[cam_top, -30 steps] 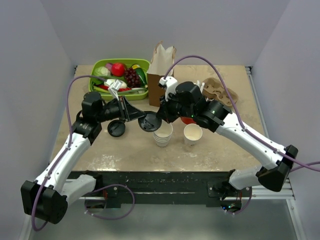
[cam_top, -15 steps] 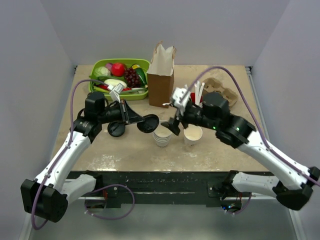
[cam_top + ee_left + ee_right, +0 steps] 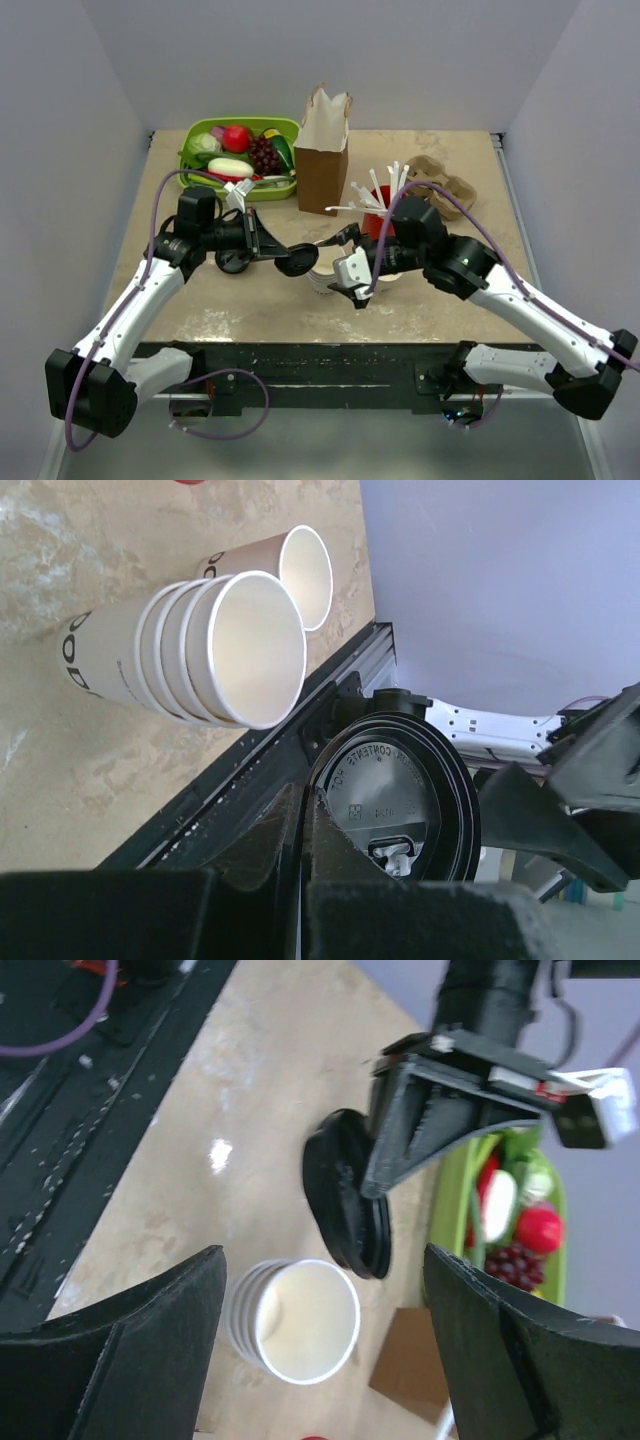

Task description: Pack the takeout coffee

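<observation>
At the near middle of the table, the right gripper (image 3: 338, 266) hangs well above the stack of lidless paper cups (image 3: 296, 1322), its fingers (image 3: 150, 1360) spread wide and grasping nothing. They face the lid in the left gripper rather than the stack or the single paper cup (image 3: 305, 575) just right of it. A descent from this position risks knocking over the nested cups. Just to the left, the left gripper (image 3: 283, 255) is clenched on the rim of a black sip lid (image 3: 395, 800), held on edge beside the stack. Such a thin edge pinch could let the lid twist or slip under seating pressure. No lidded cup shows in any view. The takeout coffee is judged unassembled, its lid in the left gripper and its cup open on the table. Both grippers stand very close, so contact between them is a credible hazard if either advances. A second black lid (image 3: 230, 264) lies under the left arm and could be swept aside. Farther back, white stirrers (image 3: 383, 188) rise beside the right arm and might be knocked. At the far side stand the brown paper bag (image 3: 322, 165), upright and likely to tip if nudged, the green bin (image 3: 243, 122) of toy food and a cardboard cup carrier (image 3: 445, 182).
</observation>
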Robot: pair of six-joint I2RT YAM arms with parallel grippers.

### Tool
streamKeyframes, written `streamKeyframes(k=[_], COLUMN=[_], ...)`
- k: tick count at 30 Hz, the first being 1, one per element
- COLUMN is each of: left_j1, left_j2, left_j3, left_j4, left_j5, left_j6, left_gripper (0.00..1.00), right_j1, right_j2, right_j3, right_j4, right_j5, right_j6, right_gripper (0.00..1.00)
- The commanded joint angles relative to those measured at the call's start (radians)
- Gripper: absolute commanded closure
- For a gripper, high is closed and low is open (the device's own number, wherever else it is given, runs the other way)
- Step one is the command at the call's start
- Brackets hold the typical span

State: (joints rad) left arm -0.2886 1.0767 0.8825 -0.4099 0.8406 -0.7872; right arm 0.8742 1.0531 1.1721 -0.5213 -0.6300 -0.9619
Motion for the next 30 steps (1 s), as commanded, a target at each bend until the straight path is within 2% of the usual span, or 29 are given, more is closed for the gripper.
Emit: streamKeyframes(k=[1,17,22,24,28,30], left_j1=[0.002,0.002,0.000,0.000,-0.001,-0.001], left_j2=[-0.027,-0.052,-0.073,-0.075,-0.090,-0.093], left_j3=[0.026,0.012,0.009,0.009,0.010,0.015], left_j4=[-0.044,-0.072,-0.073,-0.082,-0.086,-0.084], left_j5=[0.051,0.061,0.052,0.054,0.052,0.054], left_j6=[-0.037,-0.041,-0.040,-0.037,-0.032,-0.030], left_gripper=[1.00,1.00,1.00,1.00,1.00,0.93], right_j1=[0.025,0.069,0.086,0.094,0.100,0.100], right_j2=[0.077,0.173,0.197,0.200,0.196,0.191], right_j3=[0.087,0.107,0.123,0.123,0.126,0.123], right_j4=[-0.078,0.021,0.023,0.038,0.053,0.064], right_j5=[-0.060,-0.040,-0.037,-0.031,-0.030,-0.025], right_j6=[-0.109,-0.051,-0.028,-0.005,0.028,0.057], right_gripper=[0.20,0.38,0.52,0.54,0.65,0.67])
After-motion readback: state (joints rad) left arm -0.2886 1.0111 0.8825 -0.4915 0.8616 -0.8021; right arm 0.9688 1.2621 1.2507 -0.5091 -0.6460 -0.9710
